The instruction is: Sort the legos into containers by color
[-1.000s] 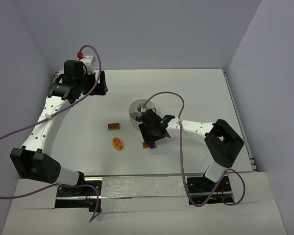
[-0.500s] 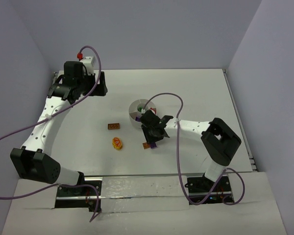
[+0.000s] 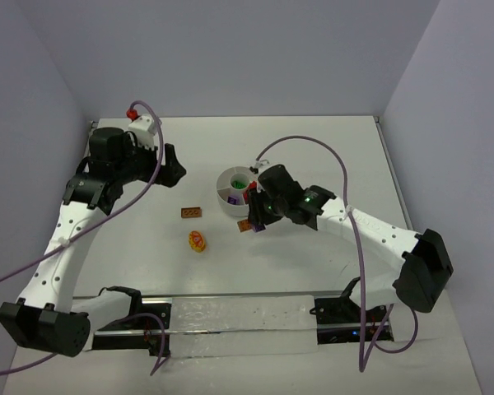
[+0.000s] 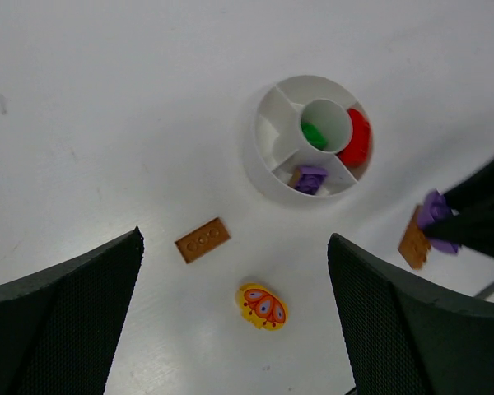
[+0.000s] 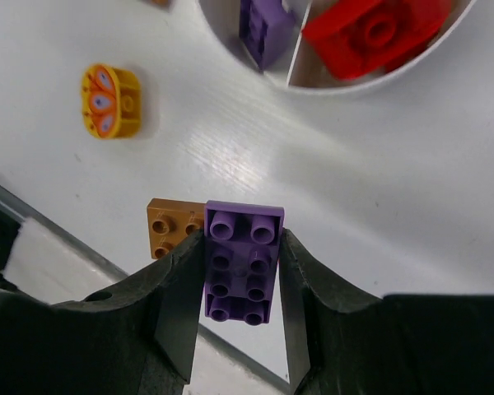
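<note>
**Right arm.** The right gripper (image 5: 240,280) is clamped on a purple 2x4 brick (image 5: 245,239), with 1 finger against each long side and the studs facing the wrist camera. In the wrist view, a brown-orange brick (image 5: 169,226) is up in the air along the held brick's edge, joined to it. The gripper is just beside the white round dish (image 3: 225,178), on its near side.

**Dish.** A red brick (image 4: 356,136) occupies 1 wedge compartment. A second purple brick (image 4: 309,178) occupies the adjacent wedge. A green piece (image 4: 314,134) sits in the centre well.

**Table.** A round yellow-and-red piece (image 4: 262,305) and a flat brown-orange plate (image 4: 202,240) lie left of the dish, apart from each other.

**Left arm.** The left gripper (image 4: 235,247) hangs above these pieces with its fingers spread wide.
</note>
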Motion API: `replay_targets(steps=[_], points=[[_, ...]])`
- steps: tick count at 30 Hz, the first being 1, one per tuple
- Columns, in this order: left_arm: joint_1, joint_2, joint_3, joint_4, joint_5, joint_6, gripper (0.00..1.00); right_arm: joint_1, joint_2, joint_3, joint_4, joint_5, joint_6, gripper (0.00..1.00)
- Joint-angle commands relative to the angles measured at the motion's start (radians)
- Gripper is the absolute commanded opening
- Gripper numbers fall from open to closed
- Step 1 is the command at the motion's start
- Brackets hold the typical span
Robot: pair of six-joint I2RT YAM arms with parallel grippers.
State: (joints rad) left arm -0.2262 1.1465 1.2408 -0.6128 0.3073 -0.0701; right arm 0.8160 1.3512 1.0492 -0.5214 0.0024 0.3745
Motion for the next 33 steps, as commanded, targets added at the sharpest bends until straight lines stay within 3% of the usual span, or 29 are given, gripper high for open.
replay_targets(steps=[1,4,8,11,21,33], points=[[-0.002,-0.081,-0.056,0.059,0.29,0.146,0.99,-0.067,-0.02,0.128,-0.072,-0.139,-0.034,0.0],[-0.035,-0.085,-0.034,0.042,0.311,0.132,0.98,-0.074,-0.03,0.212,-0.086,-0.012,-0.046,0.0],[-0.056,-0.01,0.0,0.045,0.335,-0.051,0.85,-0.104,-0.006,0.305,-0.052,0.123,-0.062,0.0],[-0.079,0.0,-0.034,0.13,0.384,-0.196,0.84,-0.111,0.011,0.378,-0.048,0.122,-0.06,0.0],[-0.1,0.163,0.052,0.229,0.483,-0.362,0.77,-0.082,0.063,0.488,-0.051,0.113,-0.048,0.0],[-0.167,0.224,0.085,0.266,0.511,-0.389,0.71,-0.04,0.099,0.52,-0.049,0.126,-0.048,0.0]])
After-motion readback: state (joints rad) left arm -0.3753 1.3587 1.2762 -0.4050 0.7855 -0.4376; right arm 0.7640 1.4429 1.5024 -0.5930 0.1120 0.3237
